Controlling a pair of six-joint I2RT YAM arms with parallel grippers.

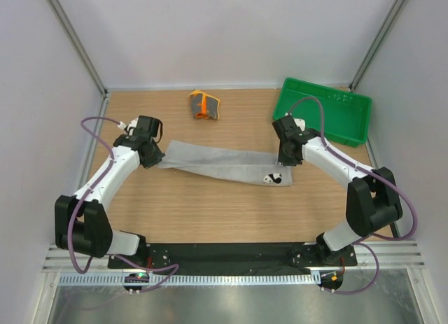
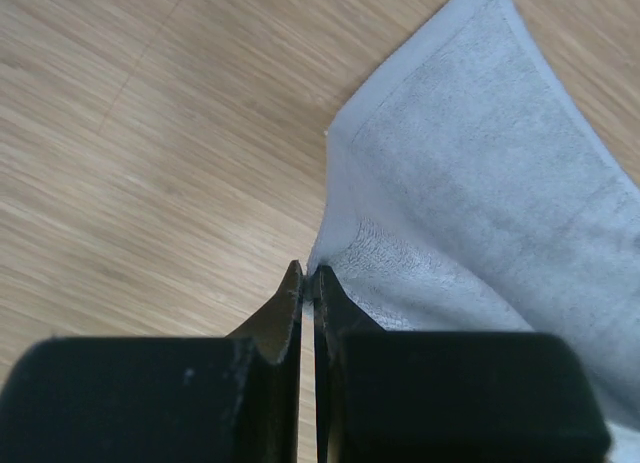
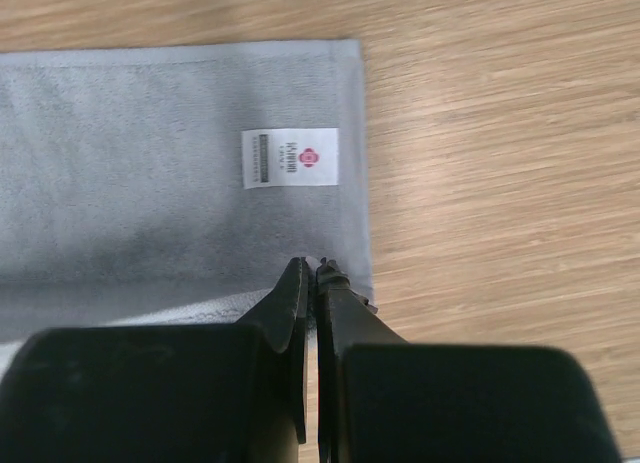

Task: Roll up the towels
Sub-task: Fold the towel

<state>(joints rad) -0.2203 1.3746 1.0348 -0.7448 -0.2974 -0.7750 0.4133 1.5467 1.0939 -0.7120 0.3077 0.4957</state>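
— Lying which way, the grey towel point(image 1: 217, 166)?
— Mid-table, long axis nine to three o'clock. Left gripper point(image 2: 308, 275) pinches its nine o'clock end, right gripper point(image 3: 312, 271) its three. Orange towel point(image 1: 204, 105) bundled at twelve.

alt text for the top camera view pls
A grey towel lies stretched across a wooden table, the left end effector shut on one end and the right end effector on the other. A bundled orange towel and a green tray sit behind it.
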